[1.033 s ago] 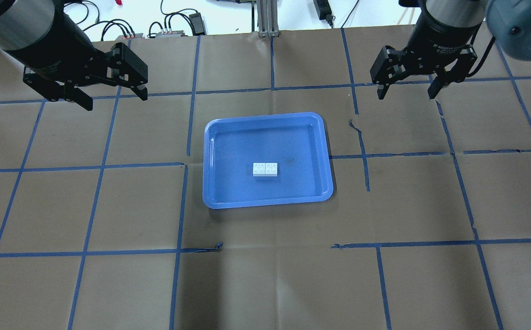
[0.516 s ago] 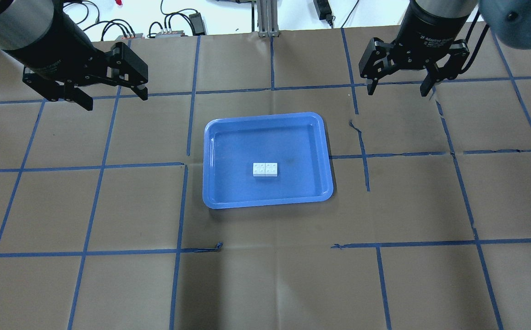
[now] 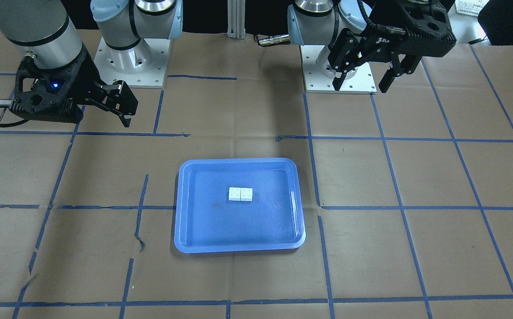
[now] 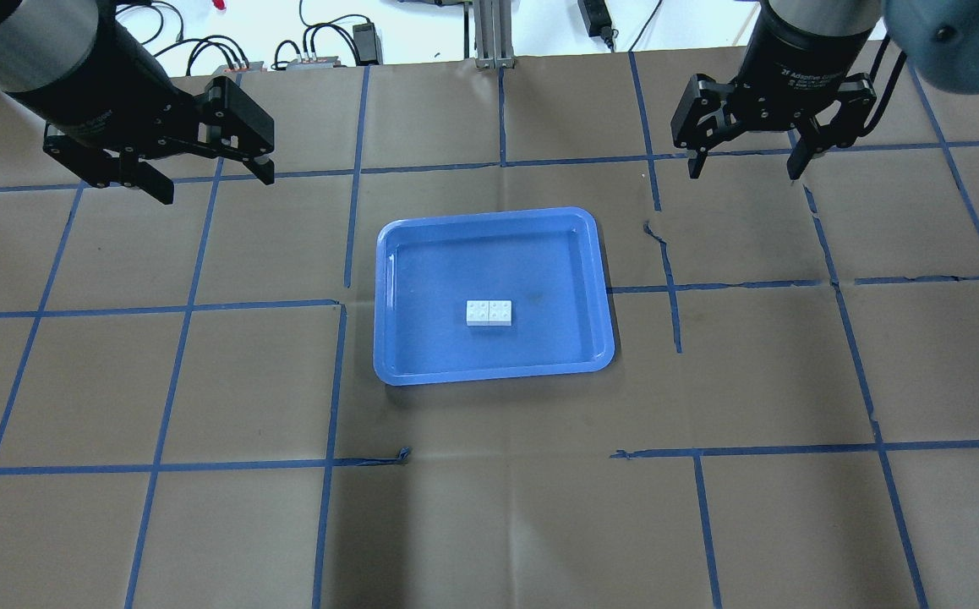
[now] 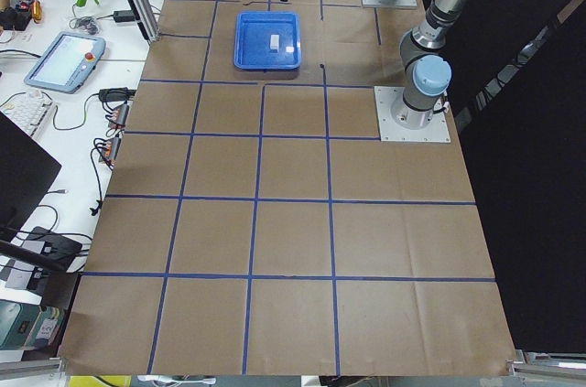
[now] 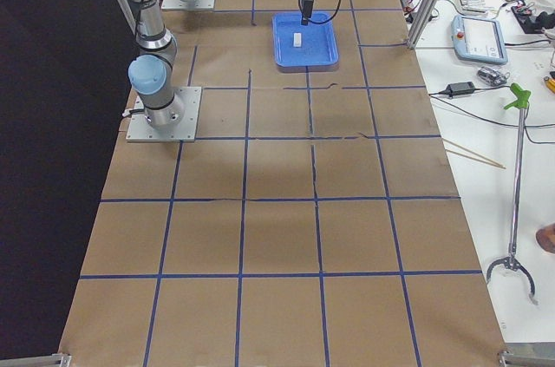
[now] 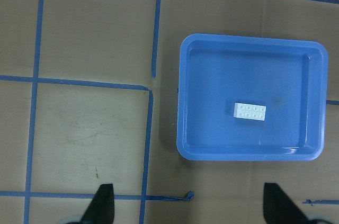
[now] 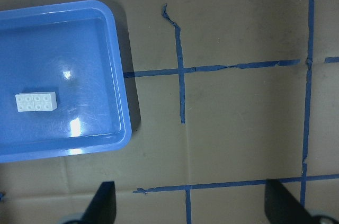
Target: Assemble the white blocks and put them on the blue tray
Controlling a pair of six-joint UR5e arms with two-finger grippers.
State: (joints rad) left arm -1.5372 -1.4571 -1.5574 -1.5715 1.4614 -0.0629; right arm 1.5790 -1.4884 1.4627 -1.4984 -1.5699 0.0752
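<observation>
Two white blocks (image 4: pixel 489 313) lie joined side by side, studs up, near the middle of the blue tray (image 4: pixel 422 347). They also show in the front view (image 3: pixel 240 194) and in both wrist views (image 7: pixel 250 112) (image 8: pixel 35 102). My left gripper (image 4: pixel 215 186) is open and empty, raised above the table to the far left of the tray. My right gripper (image 4: pixel 744 174) is open and empty, raised to the far right of the tray. Neither gripper touches anything.
The table is brown paper with a blue tape grid (image 4: pixel 346 304). Cables and power bricks (image 4: pixel 320 51) and an aluminium post (image 4: pixel 489 34) lie beyond the far edge. The arm bases (image 3: pixel 128 57) (image 3: pixel 340 66) stand on the robot's side.
The right gripper has shifted a little, first towards the far edge and left, then back right. The left gripper, the blocks and the tray have not moved.
</observation>
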